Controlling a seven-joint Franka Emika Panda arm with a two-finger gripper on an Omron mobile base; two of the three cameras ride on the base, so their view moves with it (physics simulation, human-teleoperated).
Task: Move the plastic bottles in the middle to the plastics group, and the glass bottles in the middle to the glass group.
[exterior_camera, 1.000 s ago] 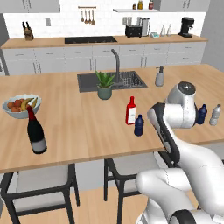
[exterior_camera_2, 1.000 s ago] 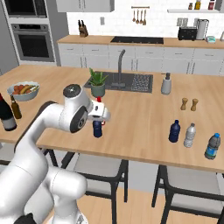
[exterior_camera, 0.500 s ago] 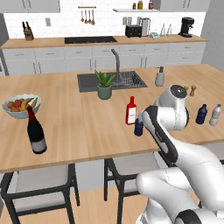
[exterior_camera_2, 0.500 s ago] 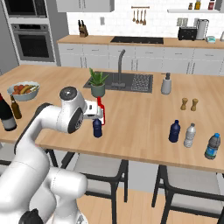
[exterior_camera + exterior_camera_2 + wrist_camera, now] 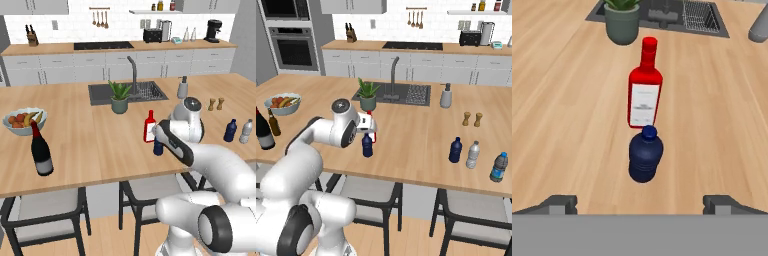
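A slim red bottle point(image 5: 645, 97) with a white label stands mid-counter, with a small navy-blue bottle point(image 5: 645, 155) just in front of it. My gripper point(image 5: 641, 202) hangs open above and short of the blue bottle, one fingertip on each side, holding nothing. From the left base my hand point(image 5: 164, 136) covers part of that blue bottle point(image 5: 158, 147) beside the red one point(image 5: 149, 127). A second navy bottle point(image 5: 230, 130) stands next to the pale grey bottle point(image 5: 245, 131) at the right. The dark wine bottle point(image 5: 41, 150) stands far left.
A potted plant point(image 5: 119, 97) and the sink point(image 5: 145, 91) lie behind the middle bottles. A fruit bowl point(image 5: 23, 121) sits by the wine bottle. A soap dispenser point(image 5: 182, 88), salt and pepper shakers point(image 5: 216, 104) and a blue-labelled clear bottle point(image 5: 499, 167) stand to the right.
My hand has swung left along the counter towards the red and blue bottles in the middle. The jaws have stayed open and no bottle has moved.
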